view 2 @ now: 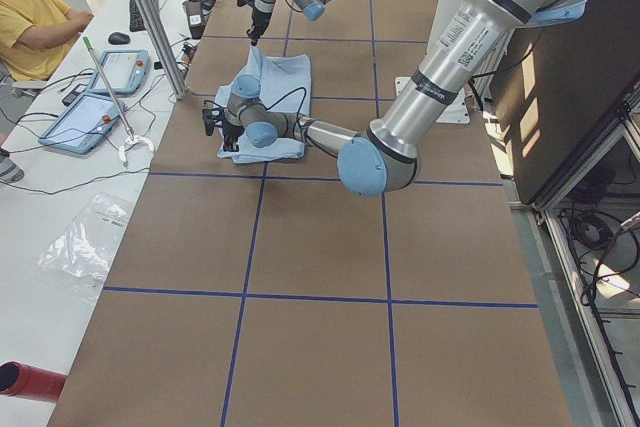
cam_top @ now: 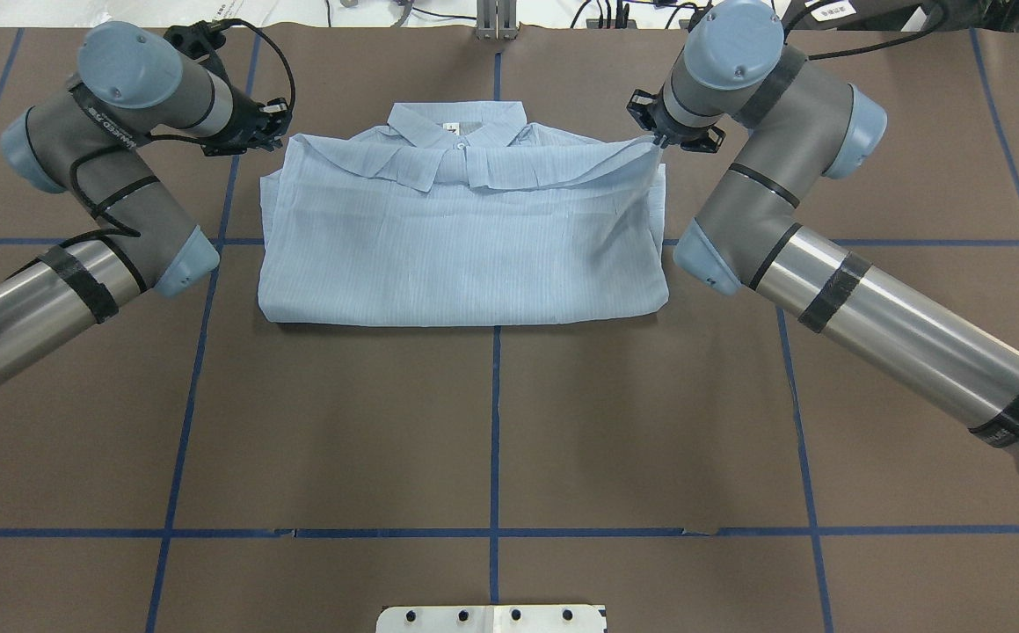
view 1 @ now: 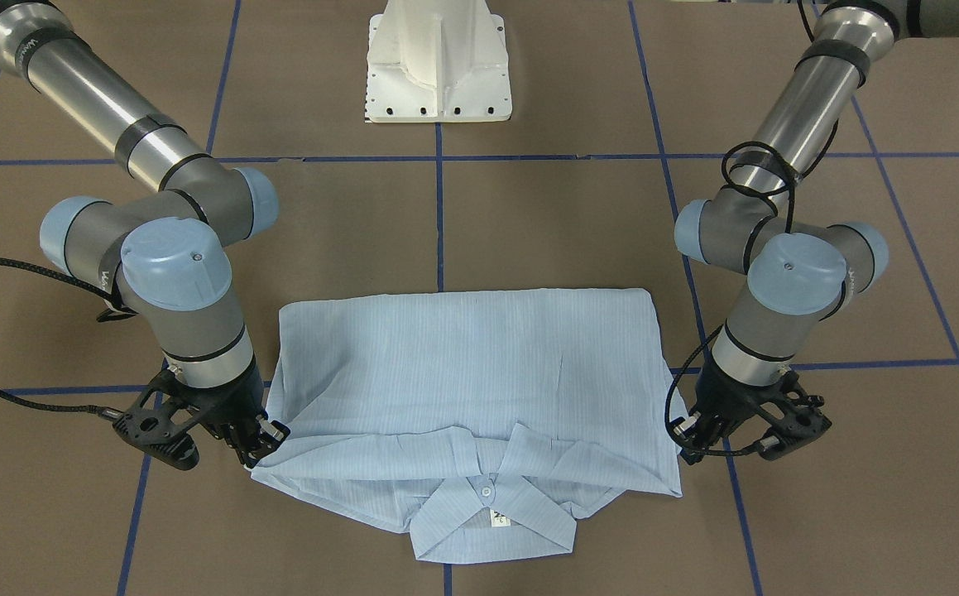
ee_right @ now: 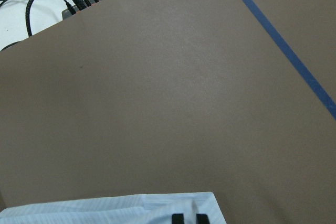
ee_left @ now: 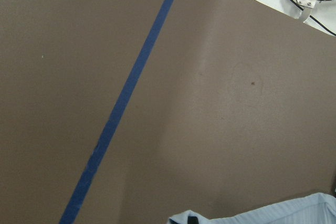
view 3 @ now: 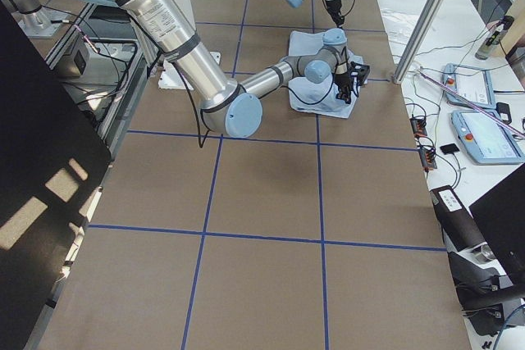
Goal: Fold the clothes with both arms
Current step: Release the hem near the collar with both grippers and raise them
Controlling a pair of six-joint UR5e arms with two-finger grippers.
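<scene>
The clothes are one light-blue striped shirt [view 1: 471, 372] [cam_top: 465, 246], folded in half on the brown table with its collar and white neck label at the far edge from the robot. My right gripper [view 1: 262, 439] [cam_top: 655, 141] is shut on one far corner, and the fabric is drawn up to it. In the right wrist view both fingertips [ee_right: 178, 217] sit close together in the cloth. My left gripper [view 1: 684, 437] [cam_top: 279, 127] is at the opposite far corner. Its fingertip [ee_left: 191, 217] is buried in the shirt's edge, so it looks shut on it.
The white pedestal base [view 1: 439, 66] stands behind the shirt on the robot's side. Blue tape lines [cam_top: 495, 422] cross the brown table. Beyond the far edge, a side table holds tablets [view 2: 95, 107] and cables, with a seated person [view 2: 30, 17] and a metal post [view 2: 150, 17].
</scene>
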